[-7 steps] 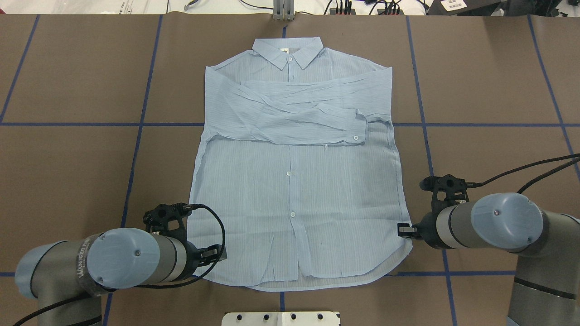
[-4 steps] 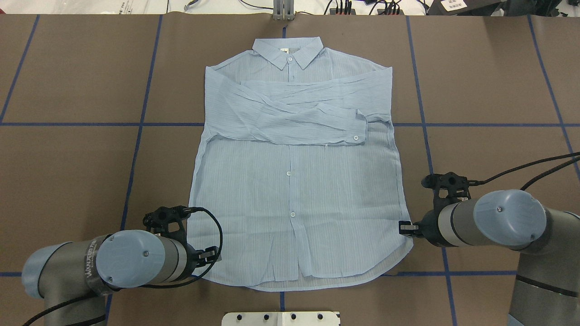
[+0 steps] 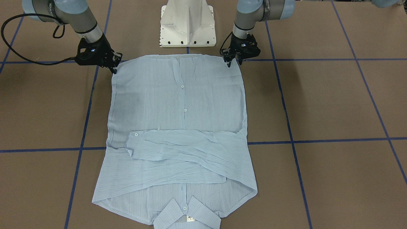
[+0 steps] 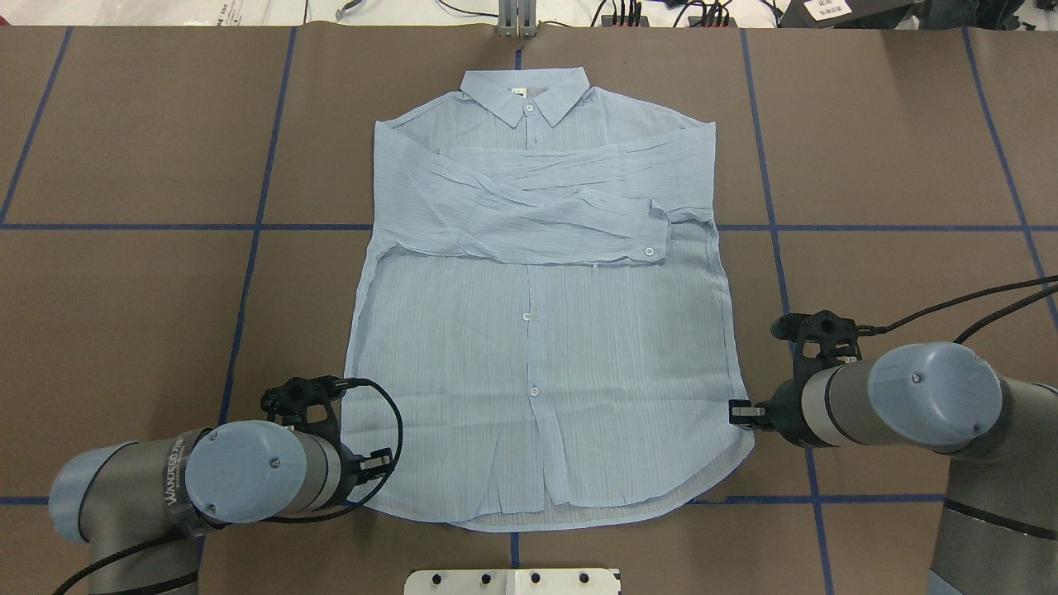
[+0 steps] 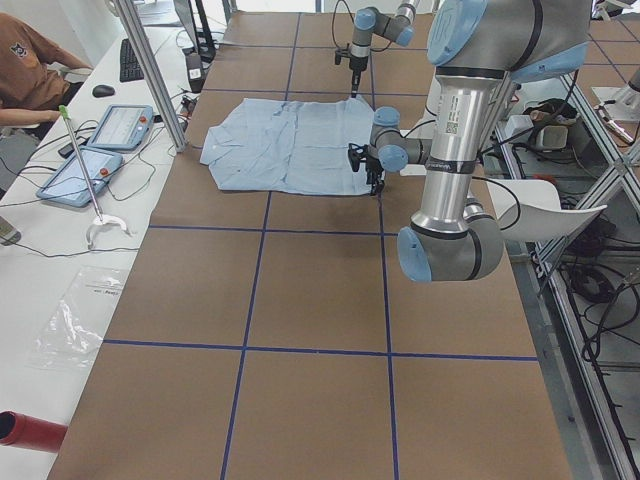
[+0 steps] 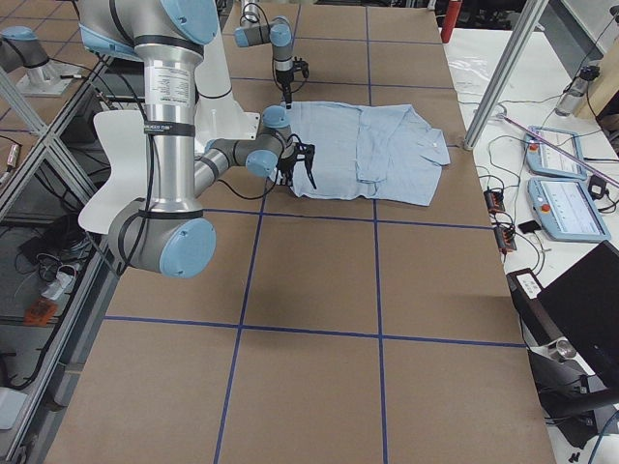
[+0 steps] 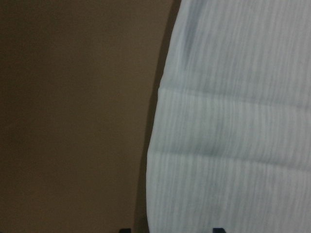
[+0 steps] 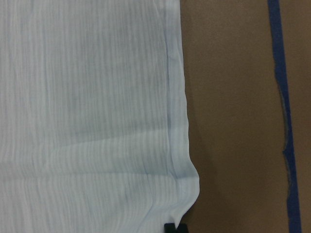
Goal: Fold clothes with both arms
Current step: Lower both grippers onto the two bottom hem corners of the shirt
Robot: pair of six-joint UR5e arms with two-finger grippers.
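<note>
Done with crossing sleeves (image 4: 537,216) over shirt (image 4: 537,347) chest; yet to fold hem up. Straddling one hem corner with left gripper (image 3: 234,63) spread; at other corner with right gripper (image 3: 115,65) pressed together, hold on cloth unclear.

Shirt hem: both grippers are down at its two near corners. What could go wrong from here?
1. The left gripper has open tips straddling only the very edge of the shirt in its wrist view; a shallow bite could slip.
2. The back hem shows past the front one, so the right gripper might catch just one layer.
3. The crossed sleeves lie loose on the chest and could slide as the hem lifts.
</note>
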